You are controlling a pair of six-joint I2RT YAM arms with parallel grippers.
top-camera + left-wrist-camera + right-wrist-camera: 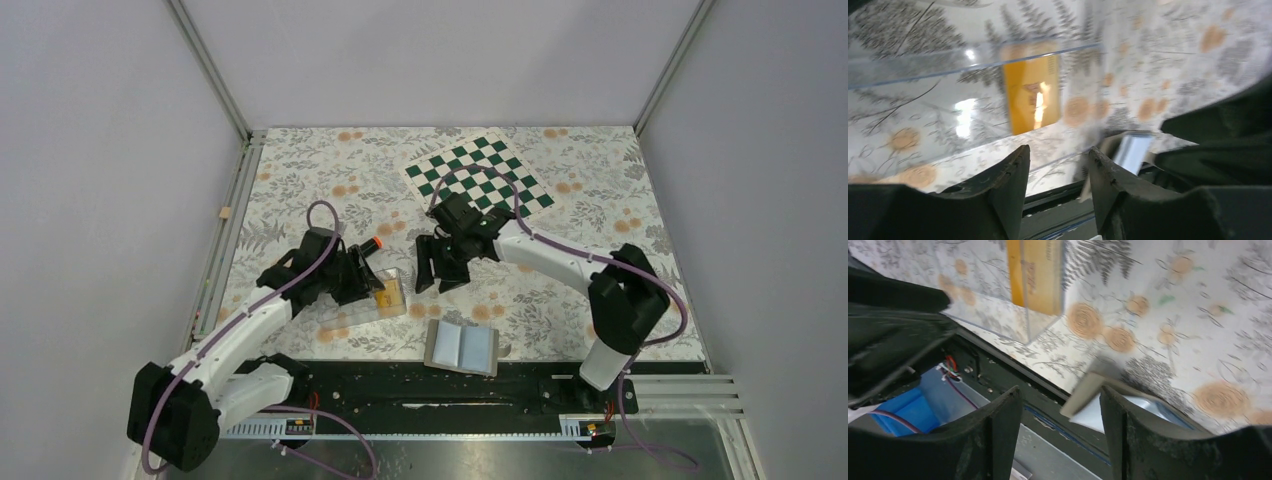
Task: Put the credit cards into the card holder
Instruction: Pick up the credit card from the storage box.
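The left gripper [1058,152] has its jaws partly apart with nothing between them. It hangs over the clear plastic tray [350,312], at the end where the credit cards [1030,92] sit. In the left wrist view the orange cards lie straight ahead of the fingertips and slightly to their left, behind the tray's clear wall. Their long axis runs away from the hand, roughly square to the line on which the jaws close.

The right gripper [1060,390] is also spread, wider, and empty. It sits just beside the tray's other side, apart from it, and sees the same cards off to its upper left. The left hand is the nearer of the two, so the pick looks like its job.

The card holder [462,347] lies open and flat, pale pockets up, near the table's front edge between the two bases. It is apart from the tray, on the side toward the right arm.
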